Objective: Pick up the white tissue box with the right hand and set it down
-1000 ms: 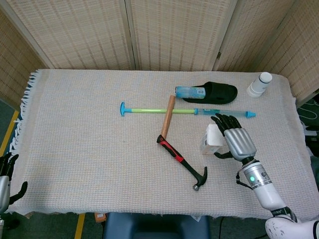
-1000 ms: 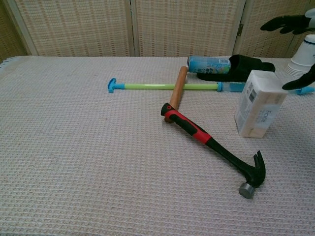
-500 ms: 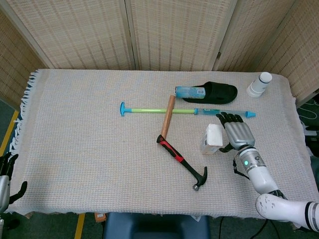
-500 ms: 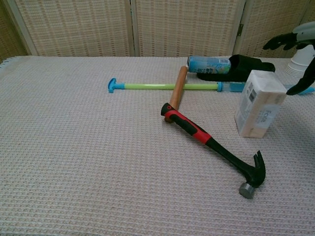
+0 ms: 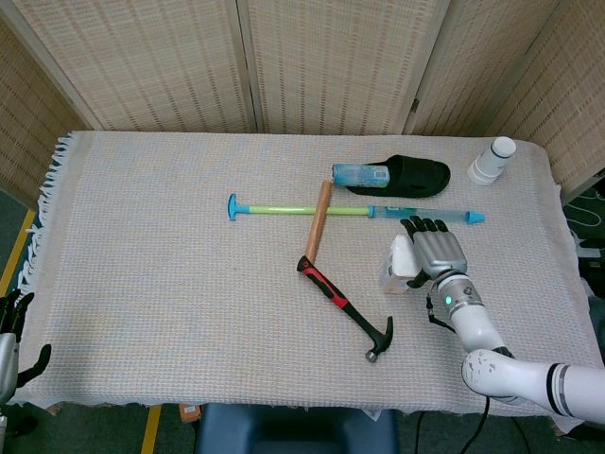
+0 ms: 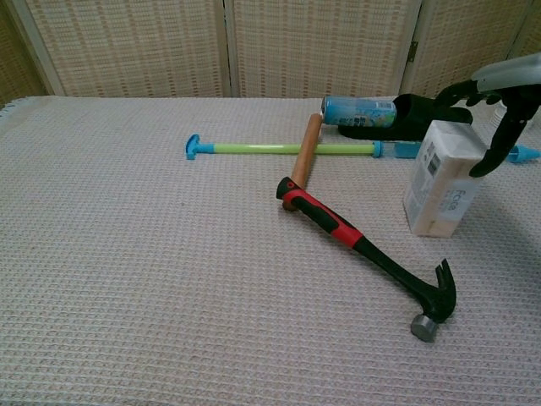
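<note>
The table [image 5: 170, 284] fills most of both views, covered by a pale beige waffle-weave cloth [image 6: 152, 279] with a fringe along its edge at the far left of the head view. Behind it, across the top of the frames, stand woven rattan screen panels [image 5: 331, 57] in light wood frames. A strip of grey floor with a yellow line shows at the lower left of the head view.

The white tissue box [image 5: 401, 262] stands on end right of centre in the head view, at the right edge of the chest view [image 6: 445, 178]. Its side carries dark printed text and a small label block, too small to read.

The right robot hand [image 5: 437, 253] sits over the box's right side with its dark fingers [image 6: 494, 144] spread around the top; in the chest view one finger hangs down beside the box's upper right corner. Whether it actually presses the box I cannot tell. The left robot hand [image 5: 11, 326] shows at the lower left edge of the head view, off the table, fingers apart and empty.

A black claw hammer [image 6: 372, 254] with a red grip lies diagonally at centre, its butt touching a wooden stick [image 6: 305, 156] that crosses a green rod with blue ends [image 6: 287, 149]. Further back lie a blue can [image 6: 359, 110] with unreadable print against a black slipper [image 6: 423, 118], and a white bottle [image 5: 492, 161] at the upper right.
</note>
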Robot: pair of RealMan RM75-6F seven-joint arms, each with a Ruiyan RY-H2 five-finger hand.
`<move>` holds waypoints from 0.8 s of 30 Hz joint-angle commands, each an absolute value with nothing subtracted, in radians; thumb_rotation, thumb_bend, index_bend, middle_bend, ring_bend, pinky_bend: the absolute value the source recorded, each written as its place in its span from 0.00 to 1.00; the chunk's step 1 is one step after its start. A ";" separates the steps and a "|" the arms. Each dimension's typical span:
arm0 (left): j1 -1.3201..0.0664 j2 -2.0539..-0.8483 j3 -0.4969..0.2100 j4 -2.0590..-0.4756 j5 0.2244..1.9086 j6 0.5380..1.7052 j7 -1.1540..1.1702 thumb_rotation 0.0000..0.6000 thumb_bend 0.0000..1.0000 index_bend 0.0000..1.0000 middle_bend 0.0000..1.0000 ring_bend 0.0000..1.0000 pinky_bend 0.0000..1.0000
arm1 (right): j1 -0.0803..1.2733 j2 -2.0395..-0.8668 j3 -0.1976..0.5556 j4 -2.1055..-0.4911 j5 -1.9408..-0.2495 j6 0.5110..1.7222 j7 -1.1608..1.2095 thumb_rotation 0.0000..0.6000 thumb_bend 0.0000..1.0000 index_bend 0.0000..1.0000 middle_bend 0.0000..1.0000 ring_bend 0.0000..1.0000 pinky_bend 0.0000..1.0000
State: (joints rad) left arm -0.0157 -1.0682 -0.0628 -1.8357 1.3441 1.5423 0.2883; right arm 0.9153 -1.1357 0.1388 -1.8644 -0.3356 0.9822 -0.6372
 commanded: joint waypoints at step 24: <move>-0.015 -1.066 -0.060 -1.837 1.347 1.540 0.286 1.00 0.34 0.10 0.00 0.00 0.17 | 0.925 -1.158 0.128 -1.873 -0.359 1.035 -0.616 1.00 0.08 0.12 0.16 0.08 0.00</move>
State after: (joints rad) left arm -0.0147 -1.0664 -0.0600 -1.8367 1.3472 1.5398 0.2865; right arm 0.9248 -1.1582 0.1277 -1.8729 -0.3592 1.0348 -0.6160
